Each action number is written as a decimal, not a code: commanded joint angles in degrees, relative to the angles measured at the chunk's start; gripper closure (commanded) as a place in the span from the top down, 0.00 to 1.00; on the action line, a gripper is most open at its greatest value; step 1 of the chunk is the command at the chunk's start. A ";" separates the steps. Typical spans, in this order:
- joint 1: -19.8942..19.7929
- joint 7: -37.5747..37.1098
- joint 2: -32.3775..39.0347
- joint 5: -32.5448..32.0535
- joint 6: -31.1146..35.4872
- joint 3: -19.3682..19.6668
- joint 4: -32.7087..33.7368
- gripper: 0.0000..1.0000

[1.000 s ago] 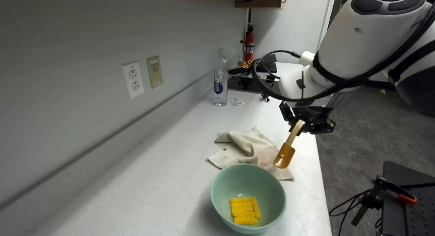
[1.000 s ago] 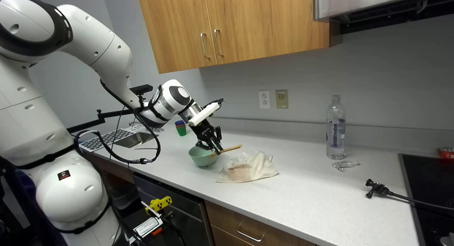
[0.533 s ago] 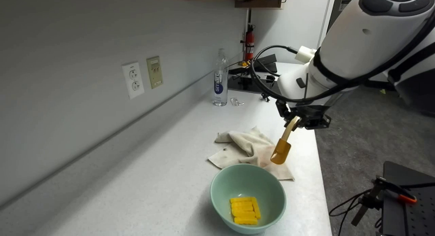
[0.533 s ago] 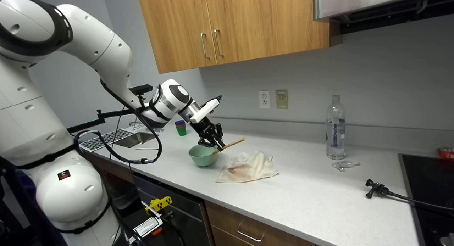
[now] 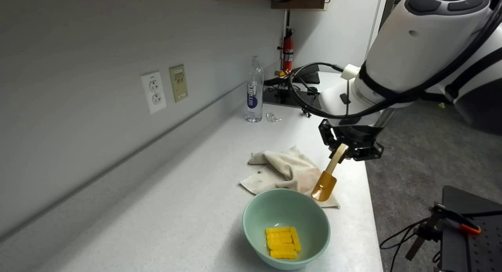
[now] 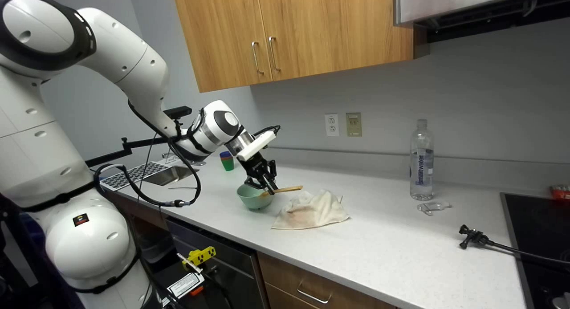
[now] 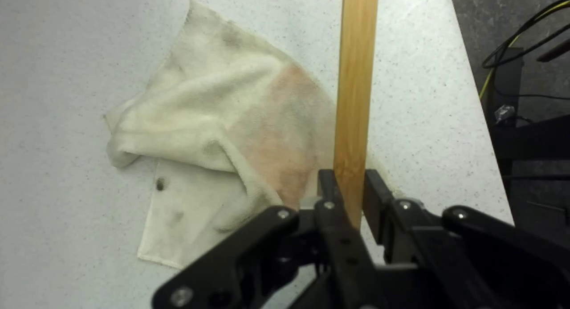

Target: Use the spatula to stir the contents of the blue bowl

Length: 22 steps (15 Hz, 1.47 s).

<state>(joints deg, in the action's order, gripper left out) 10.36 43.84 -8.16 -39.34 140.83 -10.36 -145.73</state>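
Wrist cam shows jaws gripping spatula [image 7: 355, 95]; ext. agrees.

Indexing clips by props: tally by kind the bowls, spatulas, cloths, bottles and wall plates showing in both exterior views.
Round blue-green bowl: 1
Wooden-handled amber spatula: 1
Stained cream cloth: 1
Clear plastic bottle: 1
Rectangular white wall plate, beige wall plate: 2
Total: 6
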 commanded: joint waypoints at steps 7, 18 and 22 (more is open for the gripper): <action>0.34 0.11 -0.04 0.64 -0.17 0.31 0.04 0.19; 0.34 0.11 -0.04 0.64 -0.17 0.31 0.04 0.19; 0.34 0.11 -0.04 0.64 -0.17 0.31 0.04 0.19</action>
<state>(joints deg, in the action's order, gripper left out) 10.36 43.83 -8.17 -38.81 140.81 -10.36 -145.75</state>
